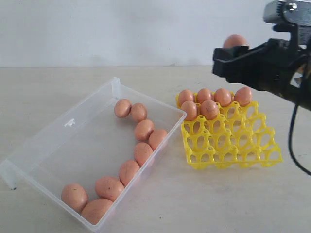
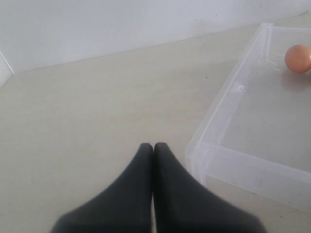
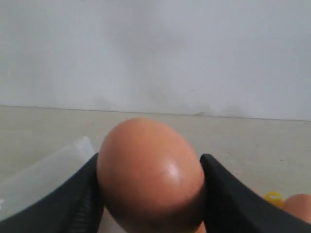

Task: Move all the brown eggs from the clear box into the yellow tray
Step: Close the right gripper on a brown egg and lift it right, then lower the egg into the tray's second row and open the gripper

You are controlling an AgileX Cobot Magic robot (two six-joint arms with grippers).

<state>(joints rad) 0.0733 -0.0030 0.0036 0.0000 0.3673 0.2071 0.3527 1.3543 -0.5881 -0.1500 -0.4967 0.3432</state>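
The clear box lies at the left and holds several brown eggs in a curved row along its right side. To its right, the yellow tray carries several eggs in its back cups. My right gripper hovers above and behind the tray's back right, shut on one brown egg that fills the gap between its black fingers. My left gripper is shut with nothing in it, well above the table just outside a corner of the clear box. It does not appear in the exterior view.
One egg sits inside the box, far from the left gripper. A white wall runs behind the beige table. A black cable hangs down at the right edge, next to the tray.
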